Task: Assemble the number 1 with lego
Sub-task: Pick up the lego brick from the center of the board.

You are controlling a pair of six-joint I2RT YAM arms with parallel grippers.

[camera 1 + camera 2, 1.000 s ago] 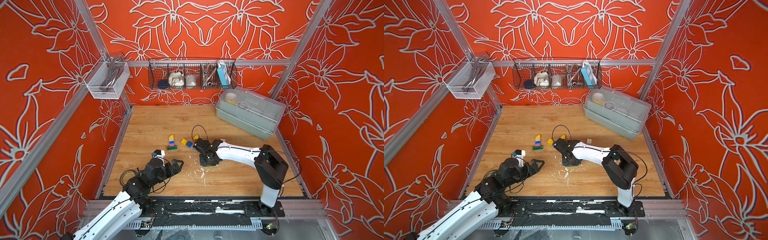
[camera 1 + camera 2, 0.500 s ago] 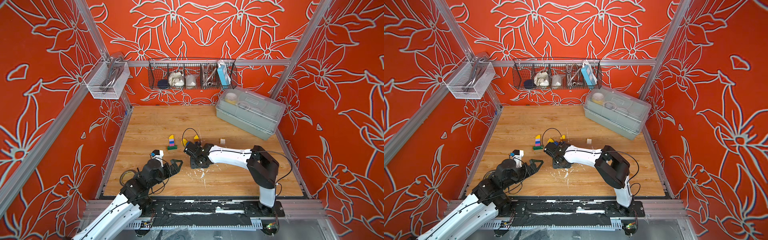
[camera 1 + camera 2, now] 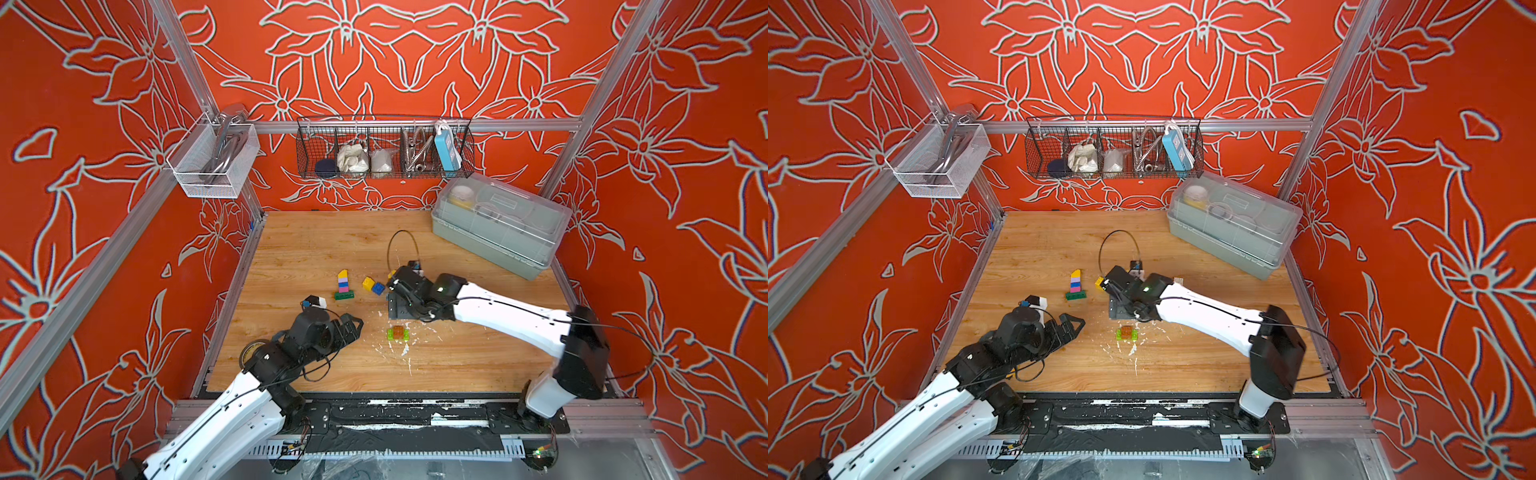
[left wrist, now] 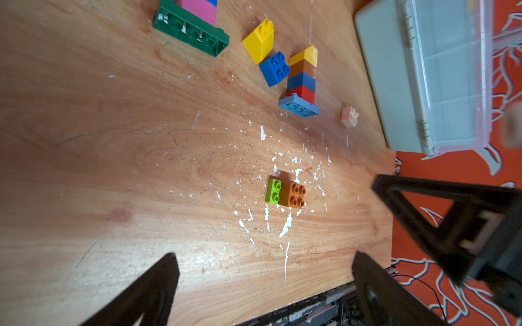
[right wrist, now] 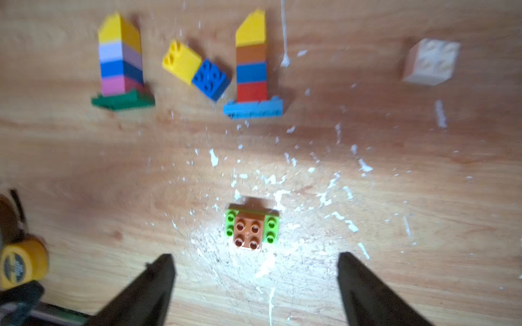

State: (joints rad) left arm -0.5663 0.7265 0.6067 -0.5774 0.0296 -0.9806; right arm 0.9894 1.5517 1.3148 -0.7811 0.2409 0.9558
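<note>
A wood table boxed in by red flowered walls carries the work. Nearest, beside a tape roll, the left gripper waits with jaws spread wide and nothing between them, short of the build. I take that as standing by to leave the other arm room. Past it, amid white flecks, the lime plate lies flat with a brown brick pressed on its middle and a stud row bare on each side, seemingly the foot of a new 1. The right gripper hangs just beside it, jaws wide apart and empty, so the brick is free. Further on, two finished figures lie on their sides: the pink stack on a green plate and the red stack on a blue plate, each capped yellow. Between them a loose yellow slope touches a blue brick, likely the next pieces. The gap is tight, so spread jaws could nudge either stack. A white brick sits well apart. In both top views the right arm covers most of the red stack. Farthest, a grey box fills the right corner and a wire basket hangs on the back wall, neither in the way.
</note>
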